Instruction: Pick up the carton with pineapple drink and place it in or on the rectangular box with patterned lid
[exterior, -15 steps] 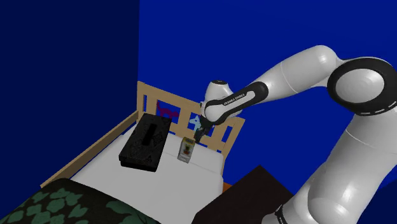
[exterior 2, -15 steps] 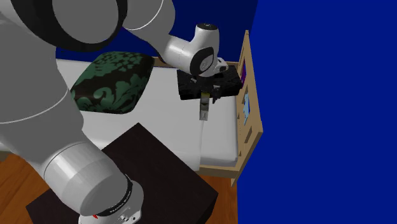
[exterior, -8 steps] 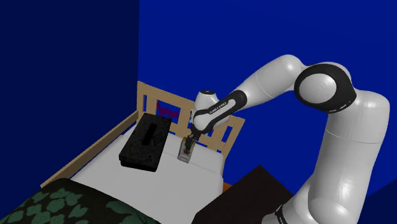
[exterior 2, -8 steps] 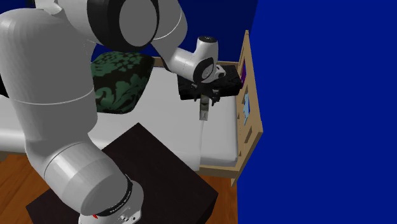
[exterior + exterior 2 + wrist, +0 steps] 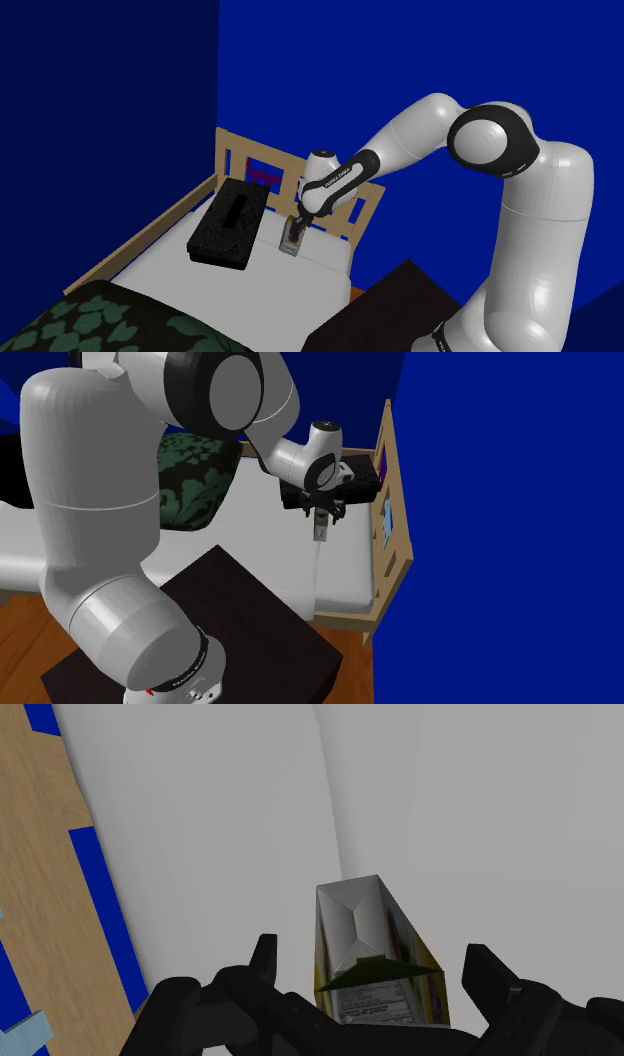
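Over the shoulder, just in front of the wooden bed end (image 5: pixel 298 180): small carton (image 5: pixel 291 240), upright on the white mattress (image 5: pixel 250 290). Black gripper (image 5: pixel 296 222) directly over the carton's top, between it and the bed end's slats. Black box (image 5: pixel 228 222) with patterned lid flat on the mattress, also near the bed end, further along it toward the corner and apart from the carton. Green leaf-patterned cushion (image 5: pixel 100 320) and dark stand (image 5: pixel 400 305) both well away from the bed end.

From the second exterior camera, again close to the bed end (image 5: pixel 392 502): carton (image 5: pixel 320 532) upright on the mattress (image 5: pixel 345 572), gripper (image 5: pixel 322 512) at its top. Black box (image 5: pixel 362 476) partly hidden behind the arm, near the bed end. Cushion (image 5: pixel 195 477) and stand (image 5: pixel 240 622) well apart from it.

Along the hand, with the bed end (image 5: pixel 50 904) off to one side across bare mattress (image 5: pixel 200 824): carton (image 5: pixel 375 954), grey folded top, yellow sides with green and a printed label. Gripper (image 5: pixel 375 969) spread wide, fingers (image 5: pixel 262 959) either side of the carton with a gap on both sides, touching neither face. Carton not grasped, resting on the mattress.
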Controlling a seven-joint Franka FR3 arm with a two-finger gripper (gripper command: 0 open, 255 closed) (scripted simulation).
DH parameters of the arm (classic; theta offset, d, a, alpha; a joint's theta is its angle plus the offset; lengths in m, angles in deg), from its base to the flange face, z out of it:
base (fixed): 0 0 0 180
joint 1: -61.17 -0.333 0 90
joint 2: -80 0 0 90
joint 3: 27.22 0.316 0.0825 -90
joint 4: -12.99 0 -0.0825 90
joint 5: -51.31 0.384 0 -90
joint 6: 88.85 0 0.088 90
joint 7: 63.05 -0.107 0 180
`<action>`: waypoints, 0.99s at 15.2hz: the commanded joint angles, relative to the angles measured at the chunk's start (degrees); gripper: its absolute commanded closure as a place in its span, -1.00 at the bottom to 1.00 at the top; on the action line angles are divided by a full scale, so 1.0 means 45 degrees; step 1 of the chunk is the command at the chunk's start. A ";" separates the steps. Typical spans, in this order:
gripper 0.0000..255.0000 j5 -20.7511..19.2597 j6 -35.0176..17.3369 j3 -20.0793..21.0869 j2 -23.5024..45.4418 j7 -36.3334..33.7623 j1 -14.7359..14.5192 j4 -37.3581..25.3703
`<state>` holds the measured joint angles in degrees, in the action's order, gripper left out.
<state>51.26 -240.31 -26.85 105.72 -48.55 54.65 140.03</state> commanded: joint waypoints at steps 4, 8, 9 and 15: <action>-1.00 0.0000 -0.0010 0.0000 0.0010 0.0002 0.0002 -0.0003; 1.00 0.0000 -0.0011 0.0000 0.0011 0.0002 0.0002 -0.0003; 1.00 0.0000 -0.0011 0.0000 0.0013 0.0002 0.0001 -0.0004; 1.00 0.0001 0.0120 0.0001 -0.0150 0.0003 0.0002 0.0026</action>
<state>51.26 -240.08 -26.85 105.36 -48.53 54.66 140.15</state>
